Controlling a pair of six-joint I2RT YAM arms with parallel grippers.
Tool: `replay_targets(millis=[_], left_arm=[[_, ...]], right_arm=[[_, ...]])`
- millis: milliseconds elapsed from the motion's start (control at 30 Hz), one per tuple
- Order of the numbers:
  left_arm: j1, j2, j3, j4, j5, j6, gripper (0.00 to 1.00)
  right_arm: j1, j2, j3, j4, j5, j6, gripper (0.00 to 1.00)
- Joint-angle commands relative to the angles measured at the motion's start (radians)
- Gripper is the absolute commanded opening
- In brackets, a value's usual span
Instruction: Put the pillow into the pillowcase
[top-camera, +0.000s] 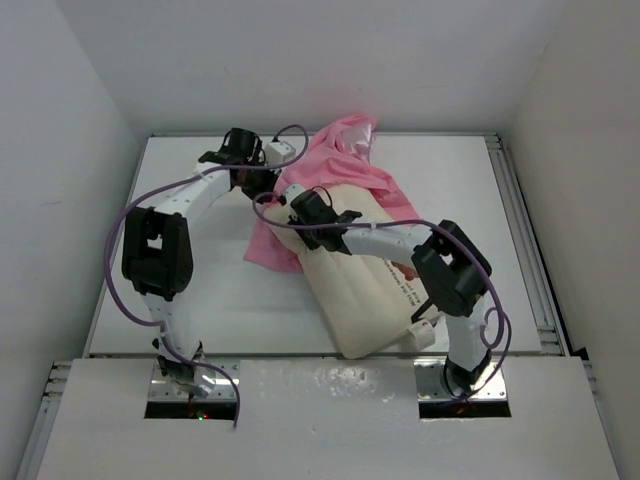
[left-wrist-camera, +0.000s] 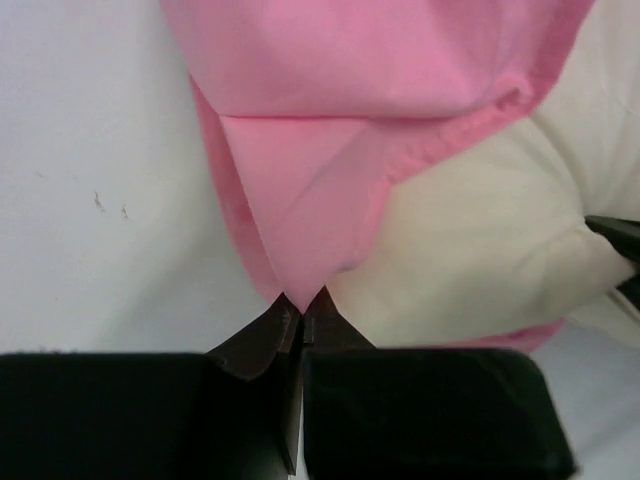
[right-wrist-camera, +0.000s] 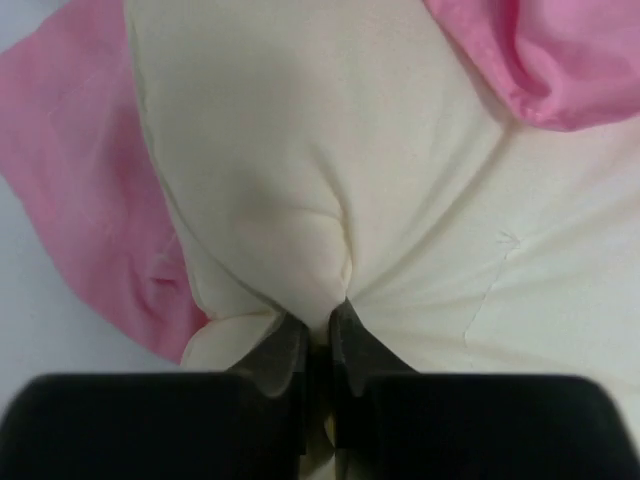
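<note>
1. The pillowcase (top-camera: 345, 160) is smooth pink cloth with a soft sheen and a stitched hem.
2. The pillow (top-camera: 365, 300) is cream cloth, matt and finely woven, puckered where it is pinched.
3. The tabletop (top-camera: 230, 300) is white, matt and smooth, with a few faint scuffs on the left.
4. The rail (top-camera: 525, 240) along the right edge looks like silvery metal.
5. The arm casings (top-camera: 190, 205) are smooth white plastic with black, duller joints.
6. The cables (top-camera: 125, 215) have smooth purple sheathing.
7. The left jaws and the right jaws are dark and hard-looking, with a dull shine.
</note>
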Motion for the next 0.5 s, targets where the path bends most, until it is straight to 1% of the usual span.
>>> replay_targets(millis=[0,67,133,200,233,267,300,367,467], left_arm=[[0.005,-0.056,0.037,-0.030,0.008,-0.005,0.00],[0.007,-0.055,0.067,-0.052,0.000,0.006,0.00],[0.002,-0.055,0.086,-0.075,-0.024,0.029,0.00],[-0.011,-0.053,0.107,-0.099,-0.077,0.058,0.00],[-0.016,-0.053,0.113,-0.107,-0.098,0.069,0.00],[-0.031,-0.053,0.127,-0.128,-0.135,0.081,0.00],[-0.040,-0.049,0.133,-0.141,-0.147,0.091,0.00],[-0.053,-0.045,0.152,-0.167,-0.153,0.118,0.00],[-0.079,-0.039,0.216,-0.228,-0.092,0.130,0.00]], right_arm=[[-0.060,0.011,0.000,-0.008,0.011,0.100,0.00],[-0.095,-0.027,-0.016,0.055,-0.023,0.125,0.00],[-0.155,-0.088,-0.017,0.095,-0.068,0.189,0.00],[-0.227,-0.140,-0.031,0.199,-0.115,0.275,0.00],[-0.245,-0.141,-0.031,0.199,-0.119,0.298,0.00],[-0.262,-0.164,-0.039,0.242,-0.122,0.332,0.00],[-0.291,-0.170,-0.039,0.242,-0.122,0.346,0.00],[-0.307,-0.164,-0.027,0.273,-0.108,0.354,0.00],[-0.322,-0.120,0.024,0.236,-0.073,0.355,0.00]])
